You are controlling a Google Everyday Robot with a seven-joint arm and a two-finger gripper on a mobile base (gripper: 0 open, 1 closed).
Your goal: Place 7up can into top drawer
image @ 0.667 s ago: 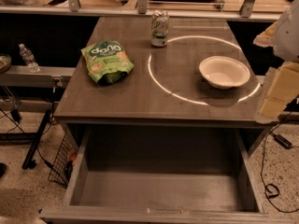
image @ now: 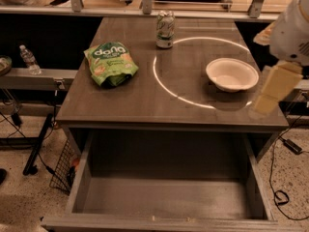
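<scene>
The grey counter (image: 135, 100) fills the middle of the view, with a bright ring of light lying across its right half. Below its front edge the top drawer (image: 164, 197) is pulled wide out, its flat grey floor bare. At the right edge of the counter the robot's white arm reaches in from above, and its pale yellowish pincer (image: 275, 88) hangs just over the counter's right rim, near the bowl; whether it is open or closed cannot be told. The white bowl (image: 231, 74) sits upright inside the ring. A green snack bag (image: 110, 63) lies flat on the left half. The 7up can (image: 165, 29) stands upright at the counter's far edge, near the middle, well apart from the pincer. A small water bottle (image: 30, 59) stands on a ledge off to the left.
</scene>
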